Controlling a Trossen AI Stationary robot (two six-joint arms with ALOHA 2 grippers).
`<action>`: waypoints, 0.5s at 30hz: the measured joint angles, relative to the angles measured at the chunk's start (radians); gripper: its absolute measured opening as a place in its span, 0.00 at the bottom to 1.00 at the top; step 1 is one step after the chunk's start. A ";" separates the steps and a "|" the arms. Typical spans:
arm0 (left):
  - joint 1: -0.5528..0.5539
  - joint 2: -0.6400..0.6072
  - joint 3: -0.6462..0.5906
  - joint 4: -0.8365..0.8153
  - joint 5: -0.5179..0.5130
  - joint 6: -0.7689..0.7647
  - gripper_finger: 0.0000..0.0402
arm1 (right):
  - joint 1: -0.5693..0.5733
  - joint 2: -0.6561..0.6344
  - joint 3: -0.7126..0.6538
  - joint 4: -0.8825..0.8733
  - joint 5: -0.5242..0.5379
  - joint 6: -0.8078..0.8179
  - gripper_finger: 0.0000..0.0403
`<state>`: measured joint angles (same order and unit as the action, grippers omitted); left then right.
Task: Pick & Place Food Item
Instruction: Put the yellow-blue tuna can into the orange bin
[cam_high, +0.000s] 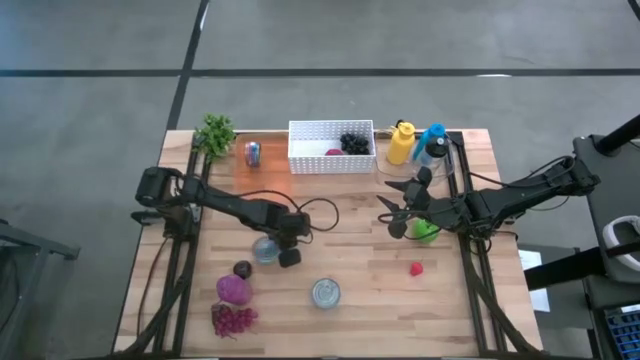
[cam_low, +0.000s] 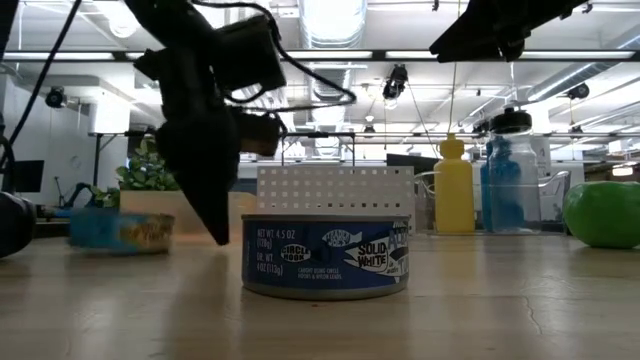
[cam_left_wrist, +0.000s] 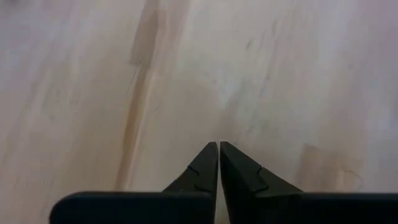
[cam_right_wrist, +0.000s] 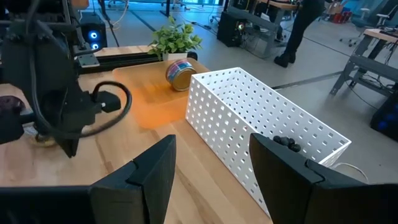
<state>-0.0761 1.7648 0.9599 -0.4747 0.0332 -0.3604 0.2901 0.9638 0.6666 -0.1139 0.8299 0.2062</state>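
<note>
At the middle of the wooden worktop (cam_high: 350, 245), in front of the white perforated basket (cam_high: 331, 148), the left gripper (cam_high: 289, 257) points down close over the bare wood with its fingers (cam_left_wrist: 202, 167) pressed together and nothing between them. A flat tin (cam_high: 266, 250) lies just beside it, on the side away from the basket's right end. Nearer the front edge than the basket stands a round fish can (cam_high: 326, 293), which fills the centre of the low view (cam_low: 326, 257).

To the basket's right and slightly forward, the right gripper (cam_high: 392, 212) hangs above the worktop with its fingers (cam_right_wrist: 149, 171) partly open and empty. A green apple-like fruit (cam_high: 425, 230) sits just in front of this gripper, close under the arm. A small red fruit (cam_high: 415, 268) lies farther forward from the basket on the same side, apart from both grippers.

Inside the basket are a dark bunch of berries (cam_high: 353, 143) at its right end and a small reddish item (cam_high: 333, 153) near the middle. Left of the basket stand a small colourful can (cam_high: 253, 152) and a leafy green plant (cam_high: 215, 133). Right of it are a yellow bottle (cam_high: 400, 143) and a blue bottle (cam_high: 432, 143). Well forward and left of the basket lie a dark round fruit (cam_high: 242, 269), a purple cabbage-like head (cam_high: 233, 290) and a bunch of red grapes (cam_high: 233, 319).
</note>
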 joint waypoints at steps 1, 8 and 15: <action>0.000 0.013 0.006 -0.007 0.000 0.008 0.06 | 0.000 0.000 0.000 0.001 0.000 0.000 0.49; 0.000 0.036 0.063 -0.017 0.001 0.048 0.06 | 0.000 0.000 0.000 0.000 0.001 0.000 0.49; -0.001 0.013 0.154 -0.226 0.000 0.058 0.06 | 0.000 0.000 0.000 0.000 0.000 0.000 0.49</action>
<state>-0.0771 1.7779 1.1137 -0.7008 0.0333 -0.3021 0.2901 0.9638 0.6670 -0.1143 0.8303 0.2062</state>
